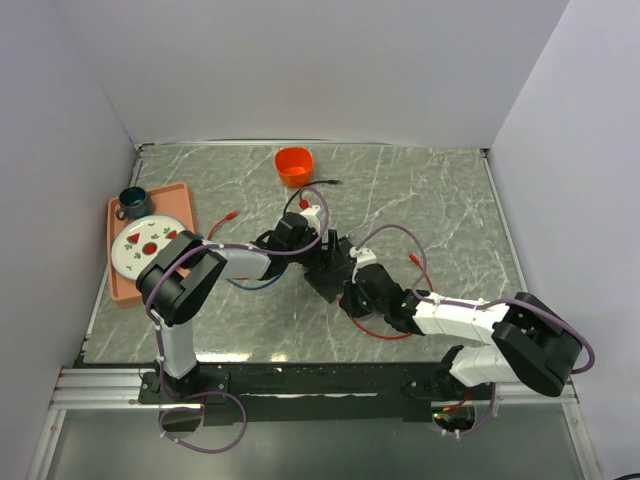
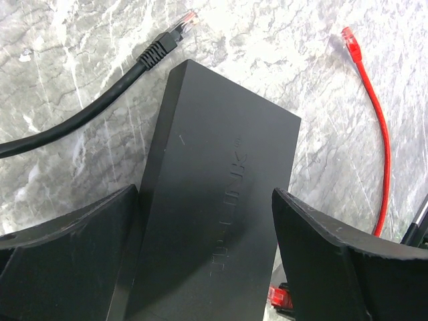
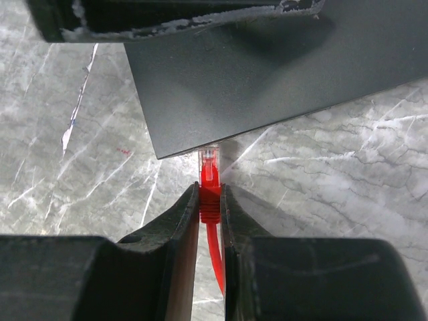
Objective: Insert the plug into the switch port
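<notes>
we see the flat matte-black box (image 1: 327, 262) lying near the middle of the grey, white-veined stone-look counter (image 1: 450, 200), between the two arms. the left end effector (image 2: 207, 221) straddles it across its width, wide open: two dull black wedge-shaped fingers (image 2: 80, 254) stand by the long sides, one on each, without gripping, and faint embossed lettering runs down the smooth top. the right end effector (image 3: 209, 194) is pinched narrow on the plug (image 3: 209, 175), a small glossy red connector with a clear plastic tip. its slim tapered fingertips (image 3: 190, 207) squeeze the moulded boot from both sides, and the thin red cable (image 3: 215, 261) trails back between them. the clear tip meets the lower edge of the box near one sharp corner. the switch port itself is hidden under that edge, so we cannot tell how far in the plug sits. a round black cable (image 2: 73, 120) with a ribbed boot and a clear connector lies on the stone just beside the box's far corner, not touching it. further back stands a bright orange cup (image 1: 293, 165). at the left edge a salmon tray (image 1: 120, 290) carries a white patterned plate (image 1: 145, 245) and a dark blue mug (image 1: 132, 202).
</notes>
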Controlling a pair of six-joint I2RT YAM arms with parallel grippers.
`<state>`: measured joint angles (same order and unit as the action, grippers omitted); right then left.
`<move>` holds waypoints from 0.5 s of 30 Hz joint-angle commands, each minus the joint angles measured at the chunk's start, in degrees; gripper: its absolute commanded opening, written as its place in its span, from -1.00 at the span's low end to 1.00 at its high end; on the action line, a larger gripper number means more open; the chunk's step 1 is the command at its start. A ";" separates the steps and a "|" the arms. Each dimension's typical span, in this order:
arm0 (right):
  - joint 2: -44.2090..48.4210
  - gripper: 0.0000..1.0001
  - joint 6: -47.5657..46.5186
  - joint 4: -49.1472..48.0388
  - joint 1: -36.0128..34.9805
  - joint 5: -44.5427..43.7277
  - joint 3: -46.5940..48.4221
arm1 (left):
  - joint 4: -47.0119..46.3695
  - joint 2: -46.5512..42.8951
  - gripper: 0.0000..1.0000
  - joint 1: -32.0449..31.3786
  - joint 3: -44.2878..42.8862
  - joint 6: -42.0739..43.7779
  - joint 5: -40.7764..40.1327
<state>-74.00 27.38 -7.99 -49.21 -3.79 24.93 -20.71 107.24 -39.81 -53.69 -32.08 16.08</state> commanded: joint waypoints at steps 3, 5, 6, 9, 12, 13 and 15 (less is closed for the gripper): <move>-1.14 -1.00 -0.13 -2.03 -0.62 -1.66 3.63 | 2.96 2.62 0.75 -1.06 0.87 -0.35 2.38; -2.90 -1.00 0.13 -3.52 -0.89 -1.74 3.37 | 2.87 2.54 0.75 -1.06 1.04 -0.62 2.56; -3.86 -1.00 0.31 -3.96 -0.97 -1.83 3.11 | 2.78 2.36 0.75 -1.14 1.22 -0.88 2.91; -5.19 -1.00 0.66 -4.67 -1.59 -2.53 3.02 | 2.43 2.01 0.75 -1.06 1.83 -1.41 3.00; -5.63 -1.00 0.84 -5.19 -2.03 -3.33 2.85 | 2.52 2.27 0.74 -1.06 1.84 -1.50 3.08; -5.63 -1.00 0.84 -5.37 -2.03 -3.50 2.76 | 2.26 2.44 0.74 -1.14 1.84 -1.59 3.43; -5.37 -1.00 0.92 -5.46 -2.20 -3.50 2.76 | 2.25 2.53 0.73 -1.14 2.10 -1.59 3.35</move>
<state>-78.61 27.62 -10.50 -50.89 -4.64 26.24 -22.04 107.63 -39.83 -53.60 -32.32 16.62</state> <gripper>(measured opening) 0.214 0.872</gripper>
